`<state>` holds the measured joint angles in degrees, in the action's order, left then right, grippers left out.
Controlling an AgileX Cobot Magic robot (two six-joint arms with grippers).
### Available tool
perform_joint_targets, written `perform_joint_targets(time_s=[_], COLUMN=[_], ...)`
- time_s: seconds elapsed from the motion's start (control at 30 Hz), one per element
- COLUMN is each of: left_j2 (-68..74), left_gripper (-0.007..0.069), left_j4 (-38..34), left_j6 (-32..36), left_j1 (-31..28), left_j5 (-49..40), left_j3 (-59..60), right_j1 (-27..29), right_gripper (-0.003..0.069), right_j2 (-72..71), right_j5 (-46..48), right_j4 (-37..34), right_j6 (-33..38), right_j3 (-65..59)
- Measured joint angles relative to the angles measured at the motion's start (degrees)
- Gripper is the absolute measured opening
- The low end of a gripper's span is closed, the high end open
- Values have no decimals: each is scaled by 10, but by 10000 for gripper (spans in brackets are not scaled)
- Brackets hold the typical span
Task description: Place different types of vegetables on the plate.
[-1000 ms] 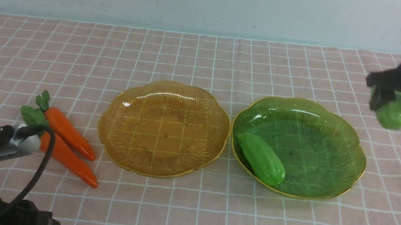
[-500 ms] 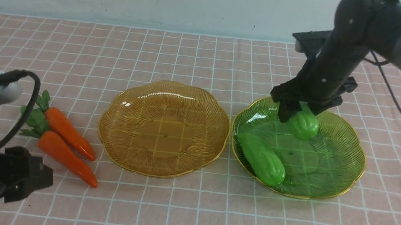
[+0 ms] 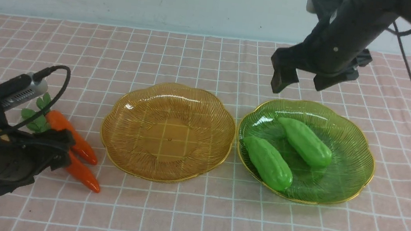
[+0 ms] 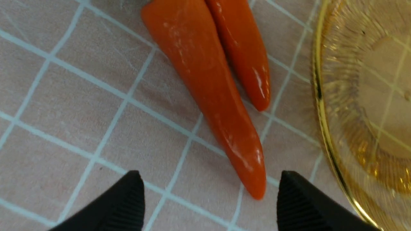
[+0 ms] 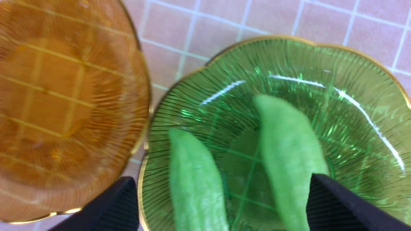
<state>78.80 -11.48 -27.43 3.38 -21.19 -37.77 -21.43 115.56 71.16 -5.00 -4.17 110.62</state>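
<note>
Two light-green gourds [image 3: 306, 142] [image 3: 268, 163] lie side by side in the green plate [image 3: 356, 165]; both show in the right wrist view [image 5: 289, 150] [image 5: 194, 179]. My right gripper [image 3: 300, 82] hangs open and empty above the plate's far rim. Two orange carrots [image 3: 82, 147] [image 3: 82, 174] with green tops lie on the cloth left of the amber plate [image 3: 132, 102]. My left gripper [image 3: 58, 150] is open, low over the carrots. In the left wrist view the nearer carrot's tip [image 4: 250, 173] lies between its open fingertips [image 4: 128, 192].
The amber plate [image 4: 362, 96] holds nothing and stands just beside the carrots. A pink checked cloth [image 3: 192, 223] covers the table. A pale wall runs along the back.
My right gripper let the second gourd go into the green plate, opened and rose. My left gripper moved forward onto the carrots.
</note>
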Motion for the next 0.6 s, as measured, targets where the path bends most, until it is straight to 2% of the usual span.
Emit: perform_joint_targets(time_s=[0.2,0.4,0.6], left_j2=[100,180,191], left_gripper=[504,504,483], left_j4=[-2,-2,-2], left_j6=[-55,-70,-71], left_j1=[-1,-1,-1], left_j5=[85,94,68], left_j3=[-19,-72,-80], right_j1=[0,0,0], right_gripper=[609,585,582], right_j2=[-26,-26,-25], right_j5=[2,3,4], right_j4=[-19,-19,-19], right_j6=[2,2,2], right_j3=[0,0,0])
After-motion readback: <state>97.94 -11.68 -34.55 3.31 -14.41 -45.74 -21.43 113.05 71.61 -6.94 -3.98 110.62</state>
